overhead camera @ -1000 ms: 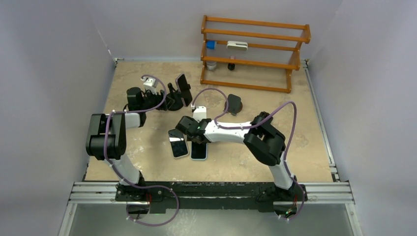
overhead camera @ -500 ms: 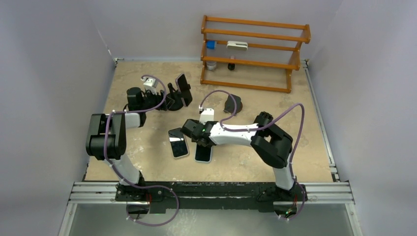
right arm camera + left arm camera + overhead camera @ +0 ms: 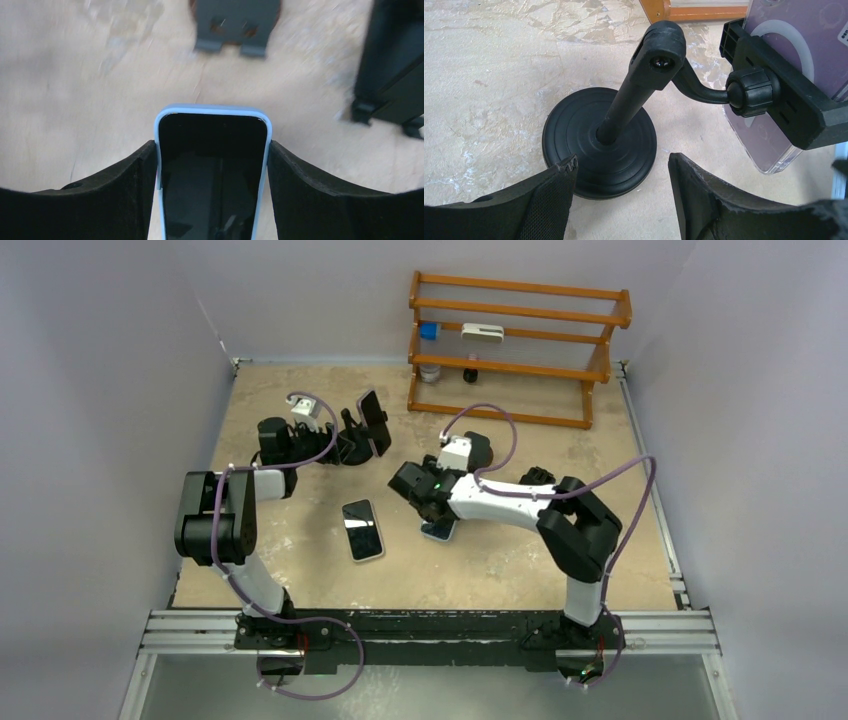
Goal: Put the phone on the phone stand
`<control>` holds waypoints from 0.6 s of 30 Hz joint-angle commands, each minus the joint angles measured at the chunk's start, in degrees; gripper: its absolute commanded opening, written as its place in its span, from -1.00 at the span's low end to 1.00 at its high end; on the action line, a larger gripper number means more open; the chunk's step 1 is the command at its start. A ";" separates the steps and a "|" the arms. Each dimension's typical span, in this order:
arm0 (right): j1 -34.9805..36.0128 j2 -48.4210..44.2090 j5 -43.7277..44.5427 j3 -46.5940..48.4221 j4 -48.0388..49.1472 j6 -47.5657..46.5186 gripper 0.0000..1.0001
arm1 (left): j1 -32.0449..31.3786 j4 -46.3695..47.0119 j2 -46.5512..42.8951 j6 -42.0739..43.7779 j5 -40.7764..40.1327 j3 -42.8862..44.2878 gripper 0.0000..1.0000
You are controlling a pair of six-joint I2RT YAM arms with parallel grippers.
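Note:
A phone in a blue case (image 3: 212, 165) sits between the pads of my right gripper (image 3: 212, 150), which is shut on its two long edges. In the top view, one end of this phone (image 3: 437, 531) pokes out under the right gripper (image 3: 430, 508). A small dark phone stand (image 3: 235, 22) lies straight ahead of it, mostly hidden behind the wrist in the top view (image 3: 481, 451). My left gripper (image 3: 621, 170) is open, its fingers either side of the round base of a tall black stand (image 3: 599, 145) that clamps a clear-cased phone (image 3: 784, 75).
A white-cased phone (image 3: 362, 529) lies flat on the table, left of the right gripper. A wooden rack (image 3: 515, 345) with small items stands at the back. A black boxy shape (image 3: 395, 65) stands right of the small stand. Grey walls close in both sides.
My right gripper has carried the blue-cased phone away from the white-cased one, to the right and back towards the small stand. The left arm has not moved.

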 commanded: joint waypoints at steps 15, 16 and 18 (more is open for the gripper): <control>-13.55 -6.24 12.55 -1.05 30.14 -24.12 -0.35 | 0.39 2.09 0.07 -0.81 1.30 1.98 0.31; -14.04 -6.07 12.57 -0.73 31.65 -25.43 -0.35 | 0.37 2.09 0.13 -0.86 1.25 1.98 0.31; -14.94 -5.74 12.99 -0.19 34.20 -28.11 -0.35 | 0.34 2.09 0.22 -0.90 1.28 1.93 0.31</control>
